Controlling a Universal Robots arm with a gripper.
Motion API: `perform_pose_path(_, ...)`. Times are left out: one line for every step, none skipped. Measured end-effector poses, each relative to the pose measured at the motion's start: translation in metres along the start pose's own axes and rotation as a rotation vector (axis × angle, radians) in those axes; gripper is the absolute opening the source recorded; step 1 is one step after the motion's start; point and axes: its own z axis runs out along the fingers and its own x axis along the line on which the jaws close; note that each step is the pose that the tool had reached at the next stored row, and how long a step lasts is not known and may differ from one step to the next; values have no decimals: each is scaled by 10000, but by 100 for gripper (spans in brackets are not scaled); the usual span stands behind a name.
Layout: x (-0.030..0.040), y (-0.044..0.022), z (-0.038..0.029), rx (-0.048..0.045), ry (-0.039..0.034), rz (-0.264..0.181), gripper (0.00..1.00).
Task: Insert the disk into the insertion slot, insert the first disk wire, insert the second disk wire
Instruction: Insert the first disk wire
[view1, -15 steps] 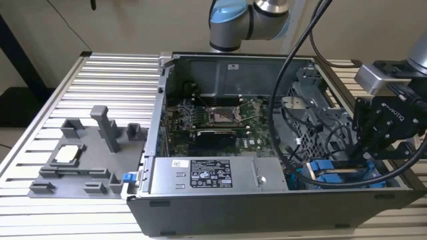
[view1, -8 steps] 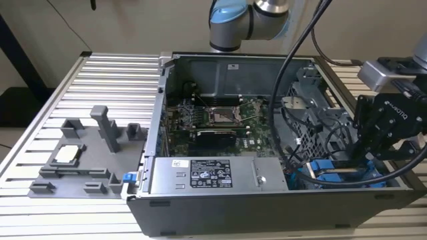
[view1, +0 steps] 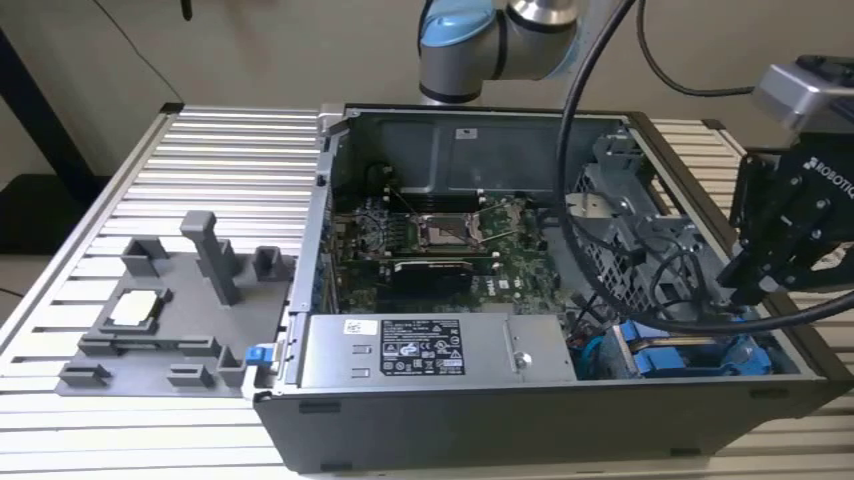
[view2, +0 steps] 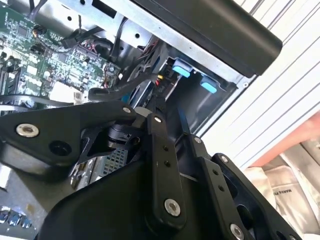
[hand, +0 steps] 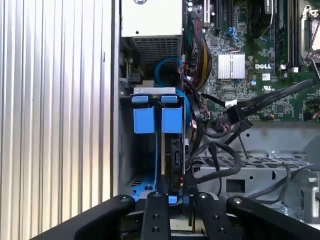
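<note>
Now my gripper (view1: 742, 296) hangs over open computer case (view1: 534, 420), at corner on exterior view's right, pointing down into it. Cannot tell if gripper (hand: 177, 196) is closed on anything; dark cabling crowds its front.

Disk (hand: 152, 120) in blue carrier sits inside insertion slot (hand: 126, 165), just beside power supply (hand: 150, 17).

Black cables (hand: 220, 150) loop between carrier and motherboard (hand: 260, 60).

Second wrist view: black connector (view2: 161, 80) with red and yellow leads, close ahead of gripper.

Grey fixture tray (view1: 160, 320) well apart, on exterior view's left.
</note>
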Motion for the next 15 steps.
perform_pose_path(2, 3, -35, 0, 0, 0, 27)
perform_pose_path(3, 4, -55, 0, -1, -1, 27)
perform_pose_path(4, 4, -56, 0, -1, -1, 27)
perform_pose_path(4, 4, -55, 0, -1, -1, 27)
perform_pose_path(4, 5, -56, -1, -2, -1, 27)
perform_pose_path(3, 4, -56, 0, -1, -1, 27)
perform_pose_path(3, 4, -55, 0, -2, -2, 27)
perform_pose_path(3, 4, -56, 0, -1, -2, 27)
perform_pose_path(-1, 5, -57, 0, 0, -1, 27)
perform_pose_path(-14, 5, -59, 1, 3, -2, 27)
perform_pose_path(-37, 5, -60, 0, 1, -2, 27)
perform_pose_path(-68, 5, -61, 0, 0, -2, 27)
perform_pose_path(-101, 6, -63, 0, 0, -2, 27)
perform_pose_path(-136, 7, -65, 0, 0, -2, 27)
perform_pose_path(-170, 7, -68, 0, 0, -2, 27)
